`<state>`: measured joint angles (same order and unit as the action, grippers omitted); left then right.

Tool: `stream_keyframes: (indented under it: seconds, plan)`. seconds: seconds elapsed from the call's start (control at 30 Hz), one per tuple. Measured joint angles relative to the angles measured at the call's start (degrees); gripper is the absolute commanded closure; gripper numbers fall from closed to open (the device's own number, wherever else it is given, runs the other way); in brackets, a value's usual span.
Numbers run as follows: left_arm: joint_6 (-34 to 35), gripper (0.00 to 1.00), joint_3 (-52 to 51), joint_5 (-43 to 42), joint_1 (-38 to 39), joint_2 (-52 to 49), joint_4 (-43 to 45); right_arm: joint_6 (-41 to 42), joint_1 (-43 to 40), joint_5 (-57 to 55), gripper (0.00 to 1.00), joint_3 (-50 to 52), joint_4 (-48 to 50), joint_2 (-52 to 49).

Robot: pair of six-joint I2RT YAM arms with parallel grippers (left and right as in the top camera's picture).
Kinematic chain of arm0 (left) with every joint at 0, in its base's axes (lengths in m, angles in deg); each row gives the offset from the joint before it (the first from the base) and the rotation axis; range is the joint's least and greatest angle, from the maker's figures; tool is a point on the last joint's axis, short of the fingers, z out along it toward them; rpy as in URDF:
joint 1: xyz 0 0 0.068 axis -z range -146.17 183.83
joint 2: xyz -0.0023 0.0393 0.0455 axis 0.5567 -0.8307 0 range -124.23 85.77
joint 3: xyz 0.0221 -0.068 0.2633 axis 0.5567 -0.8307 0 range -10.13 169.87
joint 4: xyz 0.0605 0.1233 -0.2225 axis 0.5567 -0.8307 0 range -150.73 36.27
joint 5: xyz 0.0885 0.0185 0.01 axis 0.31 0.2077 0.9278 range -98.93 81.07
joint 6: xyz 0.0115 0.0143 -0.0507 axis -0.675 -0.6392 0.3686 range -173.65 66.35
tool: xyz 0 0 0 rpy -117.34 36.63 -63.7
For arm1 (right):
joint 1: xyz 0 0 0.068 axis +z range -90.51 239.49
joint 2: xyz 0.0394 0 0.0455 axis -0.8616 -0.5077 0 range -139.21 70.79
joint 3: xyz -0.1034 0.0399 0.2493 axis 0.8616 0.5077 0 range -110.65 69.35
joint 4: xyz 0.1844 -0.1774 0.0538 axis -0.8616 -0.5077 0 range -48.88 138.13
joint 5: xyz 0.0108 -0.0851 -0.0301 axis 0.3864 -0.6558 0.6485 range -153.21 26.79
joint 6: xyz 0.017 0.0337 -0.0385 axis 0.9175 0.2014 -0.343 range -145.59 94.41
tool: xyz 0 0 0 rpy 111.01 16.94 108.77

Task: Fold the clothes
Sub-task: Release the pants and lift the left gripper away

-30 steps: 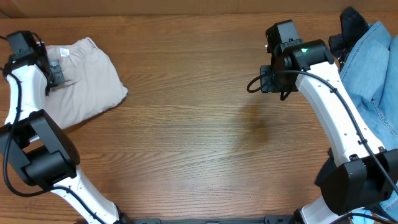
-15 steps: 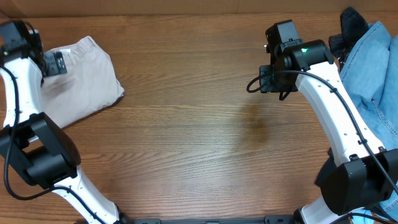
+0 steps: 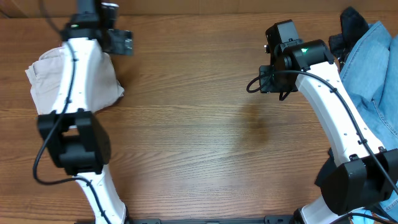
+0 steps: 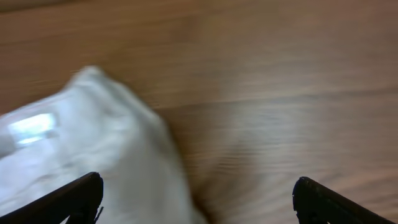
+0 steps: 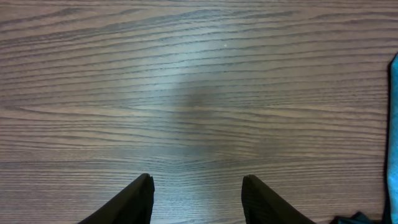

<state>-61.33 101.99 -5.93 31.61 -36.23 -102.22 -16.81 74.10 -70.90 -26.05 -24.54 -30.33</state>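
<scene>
The clothes, a pale beige pair of trousers (image 3: 50, 84), lie folded in a bundle at the table's left side, and my left arm crosses above them. Beyond their upper right corner, near the table's back edge, my left gripper (image 3: 120, 42) is open and holds nothing. The left wrist view is blurred. In it the trousers (image 4: 93, 143) fill the lower left, and the left gripper (image 4: 199, 199) has its jaws spread wide over cloth and bare wood. My right gripper (image 3: 264, 81) hovers at the back right. In its wrist view the right gripper (image 5: 197, 196) is open, with only wood between its fingers.
A light blue denim garment (image 3: 373, 68) lies heaped at the table's right edge, with a black garment (image 3: 351, 25) behind it. A strip of the denim (image 5: 393, 124) shows at the right border of the right wrist view. Wooden tabletop (image 3: 205, 124) lies between the arms.
My left gripper opened and let go of the trousers. It then swung up and to the right, toward the back edge. The trousers shifted slightly. The right arm has not moved.
</scene>
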Motion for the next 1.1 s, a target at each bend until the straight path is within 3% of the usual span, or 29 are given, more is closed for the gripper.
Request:
stream_keyframes:
  seconds: [0.3, 0.67, 0.93, 1.1]
  plan:
    - [0.94, 0.02, -0.11, 0.02, -0.39, -10.23, -7.69, 0.00, 0.00, 0.02, 0.50, 0.00, -0.37, 0.00]
    - [7.69, 0.05, -0.13, 0.02, -7.02, -11.13, -24.90, 0.02, 0.00, 0.02, 0.50, 0.07, -0.24, 0.00]
    - [10.29, 0.01, -0.13, 0.07, -13.35, -11.13, -25.88, 0.00, 0.00, 0.02, 0.50, 0.07, -0.13, 0.00]
    - [10.34, 0.00, -0.13, 0.24, -13.46, -11.13, -26.08, 0.00, 0.00, 0.02, 0.50, 0.07, 0.15, 0.00]
